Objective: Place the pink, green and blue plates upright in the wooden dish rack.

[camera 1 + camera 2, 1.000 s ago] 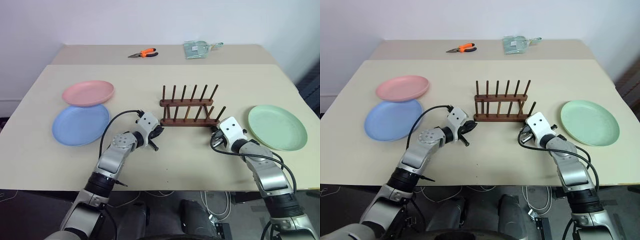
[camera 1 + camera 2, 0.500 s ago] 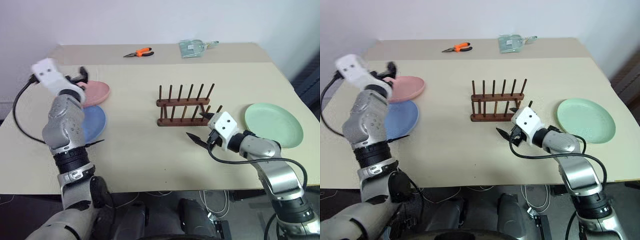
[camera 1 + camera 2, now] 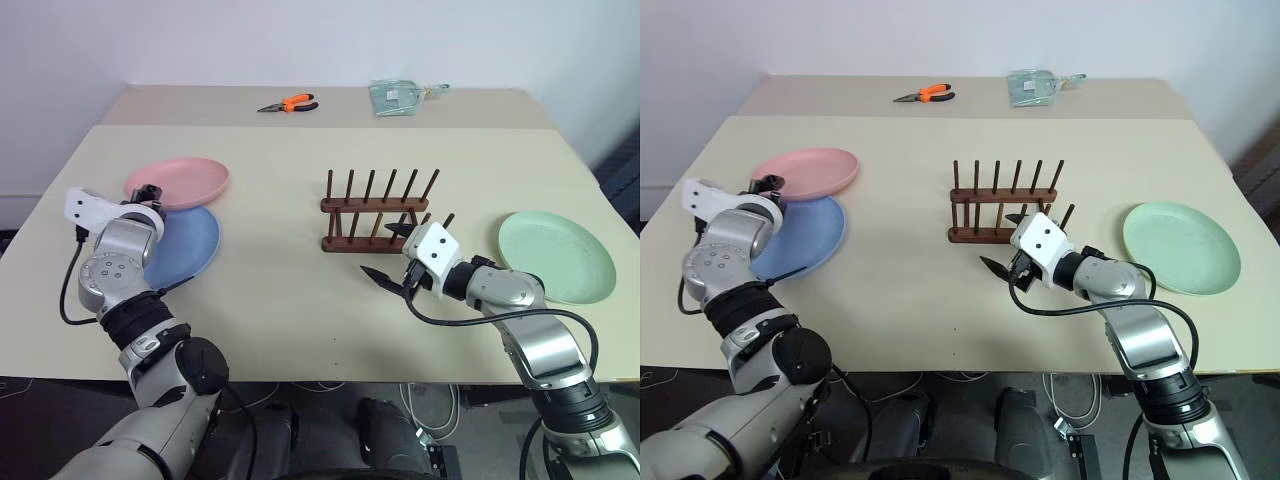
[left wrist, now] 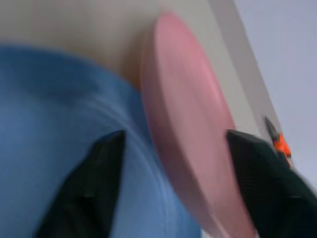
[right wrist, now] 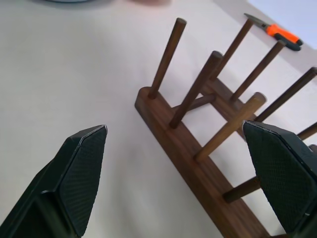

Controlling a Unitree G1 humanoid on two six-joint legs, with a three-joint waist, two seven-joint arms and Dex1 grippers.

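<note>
The pink plate point(image 3: 180, 180) lies at the left of the table, its near rim overlapping the blue plate point(image 3: 190, 245). My left gripper point(image 3: 148, 192) hovers over that overlap. In the left wrist view its fingers point(image 4: 106, 163) stand open with the pink plate's rim point(image 4: 188, 129) between them, not touching it. The wooden dish rack point(image 3: 375, 215) stands empty mid-table. Just in front of its right end, my right gripper point(image 3: 386, 250) is open and holds nothing. The green plate point(image 3: 555, 255) lies flat at the far right.
Orange-handled pliers point(image 3: 288, 105) and a clear plastic bag point(image 3: 400, 97) lie on the back table, beyond the seam. The beige table point(image 3: 300, 310) is bare in front of the rack. The blue plate sits close to the table's left edge.
My left arm swung from the table's middle out to the left and came down by the pink and blue plates. My right gripper opened wide and shifted left along the rack's front.
</note>
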